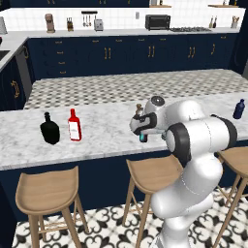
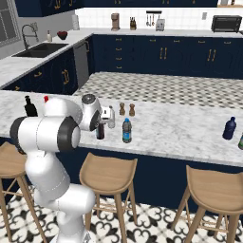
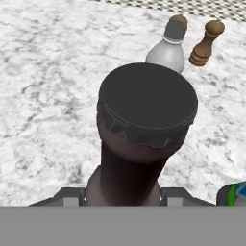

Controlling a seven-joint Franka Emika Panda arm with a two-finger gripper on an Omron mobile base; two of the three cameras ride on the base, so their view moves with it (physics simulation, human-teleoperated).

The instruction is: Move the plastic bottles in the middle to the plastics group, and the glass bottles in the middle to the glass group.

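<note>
fingers (image 3: pixel 123 194) clamped around the body of the dark glass bottle (image 3: pixel 139 139) mid-table (image 3: pixel 43 96), but it could swing or slip on lift and clip the blue-label water bottle (image 2: pixel 126 130) just beside.

Navy cabinets (image 1: pixel 121 53), marble island counter (image 1: pixel 106 133), wooden stools (image 1: pixel 46 191), patterned floor (image 1: pixel 111 227).
</note>
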